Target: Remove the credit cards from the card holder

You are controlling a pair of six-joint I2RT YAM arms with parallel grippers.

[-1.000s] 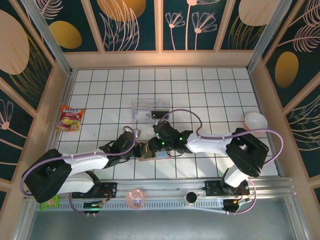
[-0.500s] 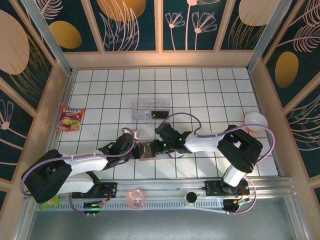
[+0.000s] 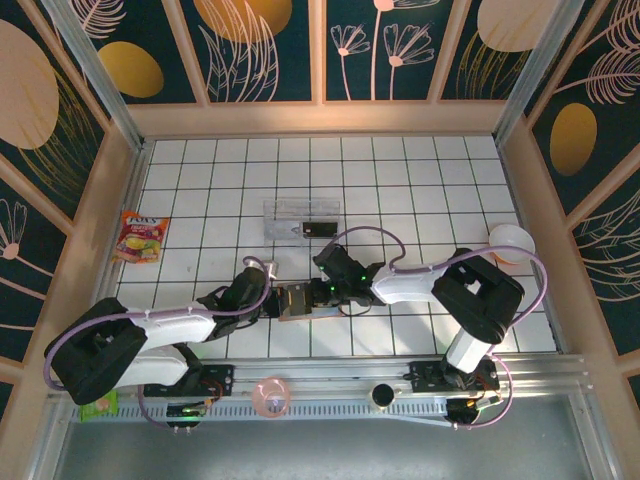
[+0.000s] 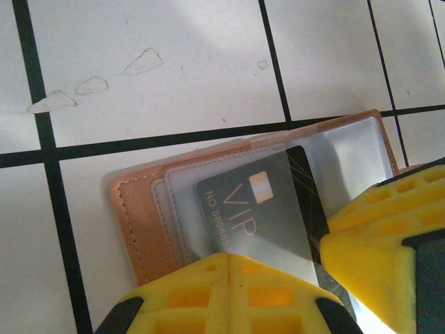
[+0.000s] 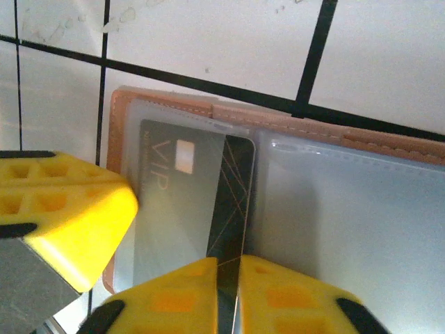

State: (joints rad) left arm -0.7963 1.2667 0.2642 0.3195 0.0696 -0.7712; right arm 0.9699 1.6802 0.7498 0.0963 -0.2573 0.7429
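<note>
The tan card holder (image 3: 298,301) lies open and flat on the white grid table, between my two grippers. A dark credit card (image 5: 233,188) marked VIP sits in its left pocket, grey under the clear sleeve (image 4: 257,209), with a black strip bare. My left gripper (image 4: 229,268) is shut and presses down on the card holder's (image 4: 135,216) left half. My right gripper (image 5: 228,278) has closed to a thin slit with the card's black edge in it. From above, the left gripper (image 3: 272,300) and right gripper (image 3: 318,296) almost meet over the holder.
A clear plastic tray (image 3: 285,213) behind the holder holds a small flat black card-like thing (image 3: 320,228). A red-yellow snack packet (image 3: 140,237) lies at the left and a white bowl (image 3: 510,243) at the right edge. A pink dish (image 3: 270,395) sits on the front rail.
The right arm drew in toward the card holder and its jaws narrowed onto the card's black edge. The left gripper stayed shut on the holder.
</note>
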